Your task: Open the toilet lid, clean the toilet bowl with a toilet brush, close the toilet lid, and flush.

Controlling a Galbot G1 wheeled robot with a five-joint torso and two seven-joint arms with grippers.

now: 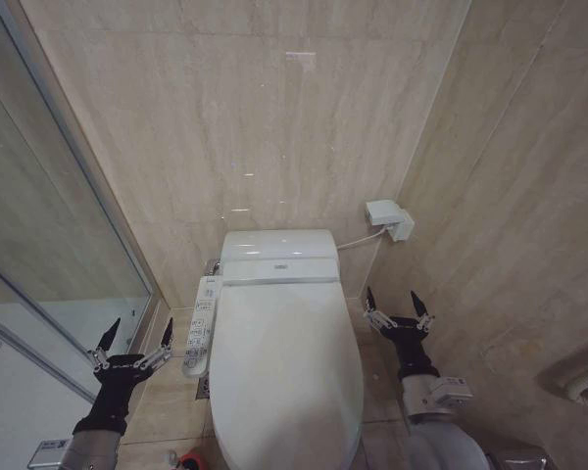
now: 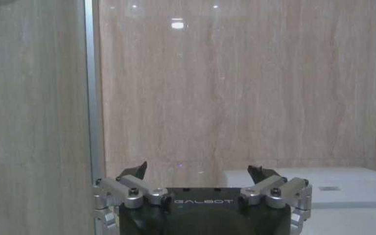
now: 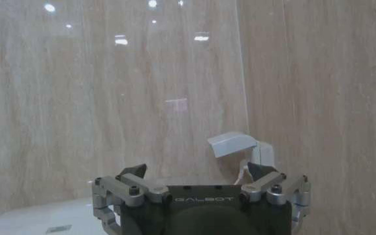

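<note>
From here the room looks evenly and softly lit from overhead. I get small ceiling-light glints on the beige wall tiles point(image 1: 274, 117) and a gentle sheen on the toilet lid point(image 1: 284, 372). Both wrist views look hazy and slightly soft; shadows are faint.

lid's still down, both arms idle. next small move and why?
Probably bring the left end effector in toward the front edge of the toilet lid. The lid lies closed over the bowl, so nothing else can start. Both end effectors are open and empty, the right end effector beside the toilet's other side, neither touching it.
</note>
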